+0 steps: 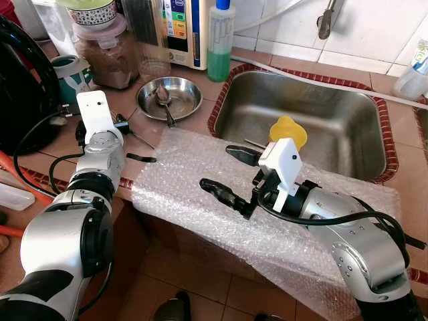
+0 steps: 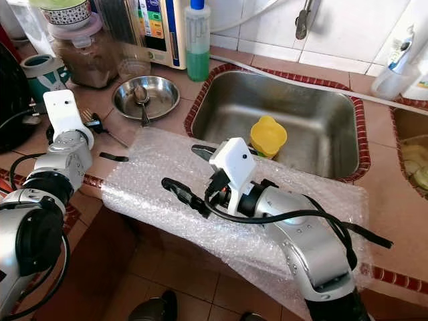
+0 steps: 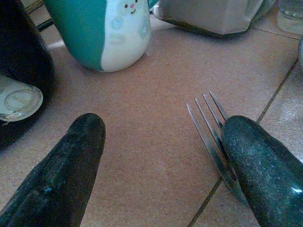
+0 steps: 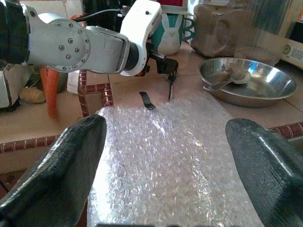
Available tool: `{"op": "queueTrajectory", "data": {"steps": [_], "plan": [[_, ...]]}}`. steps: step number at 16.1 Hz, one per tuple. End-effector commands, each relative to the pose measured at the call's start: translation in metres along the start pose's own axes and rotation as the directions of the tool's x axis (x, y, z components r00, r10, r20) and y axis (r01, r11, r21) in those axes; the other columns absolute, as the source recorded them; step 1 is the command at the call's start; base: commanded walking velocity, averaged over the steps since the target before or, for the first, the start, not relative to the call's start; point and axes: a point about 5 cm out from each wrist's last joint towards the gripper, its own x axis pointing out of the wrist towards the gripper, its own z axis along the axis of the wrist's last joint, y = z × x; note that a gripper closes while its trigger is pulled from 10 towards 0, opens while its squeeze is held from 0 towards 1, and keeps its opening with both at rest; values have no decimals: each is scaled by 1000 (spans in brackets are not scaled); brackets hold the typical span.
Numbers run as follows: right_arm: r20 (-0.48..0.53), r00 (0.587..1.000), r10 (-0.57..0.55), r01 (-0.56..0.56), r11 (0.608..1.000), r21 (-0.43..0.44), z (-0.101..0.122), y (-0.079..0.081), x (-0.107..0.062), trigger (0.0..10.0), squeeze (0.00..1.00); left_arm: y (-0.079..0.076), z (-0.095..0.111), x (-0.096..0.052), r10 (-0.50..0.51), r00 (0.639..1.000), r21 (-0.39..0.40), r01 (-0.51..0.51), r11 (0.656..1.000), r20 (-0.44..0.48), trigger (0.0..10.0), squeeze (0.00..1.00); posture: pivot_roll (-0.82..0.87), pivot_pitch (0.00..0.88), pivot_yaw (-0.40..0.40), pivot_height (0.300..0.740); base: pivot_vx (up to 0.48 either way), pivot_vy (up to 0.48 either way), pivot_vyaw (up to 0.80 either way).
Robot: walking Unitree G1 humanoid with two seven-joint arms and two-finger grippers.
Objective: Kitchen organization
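A sheet of bubble wrap (image 1: 180,167) covers the counter in front of the steel sink (image 1: 348,157). My right gripper (image 1: 215,165) hovers just above the sheet, open, with nothing between its fingers (image 4: 71,161). My left gripper (image 3: 163,127) is low over the tiled counter to the left of the wrap, open. A metal fork (image 3: 208,125) lies on the tiles against the inner side of one of its fingers (image 3: 260,165). A steel bowl (image 1: 180,93) holding a spoon (image 1: 164,100) stands behind the wrap. A yellow cup (image 1: 289,128) stands in the sink.
A teal and white mug (image 3: 104,33), a jar of brown powder (image 1: 107,57) and a black kettle (image 1: 20,87) crowd the back left. A green soap bottle (image 1: 219,40) stands behind the sink. A small black strip (image 1: 140,158) lies by the wrap's left edge.
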Motion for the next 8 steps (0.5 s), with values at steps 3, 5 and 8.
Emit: {"op": "queueTrajectory", "data": {"steps": [3,5,8], "plan": [[8,1000,-2,2,1000,-7,4,1,-1,10000,0,-8,6,-1,-50,999,18,50,999,13,10000,0,-95,178,15,740,0,0,0],[9,1000,-2,2,1000,-6,3,2,-1,10000,0,-16,10,-2,-91,996,4,91,996,24,10000,0,-96,180,14,740,0,0,0],[5,1000,0,0,1000,-5,3,3,-2,10000,0,-22,15,-4,-106,993,28,105,994,50,10000,0,-101,180,11,740,0,0,0]]}}
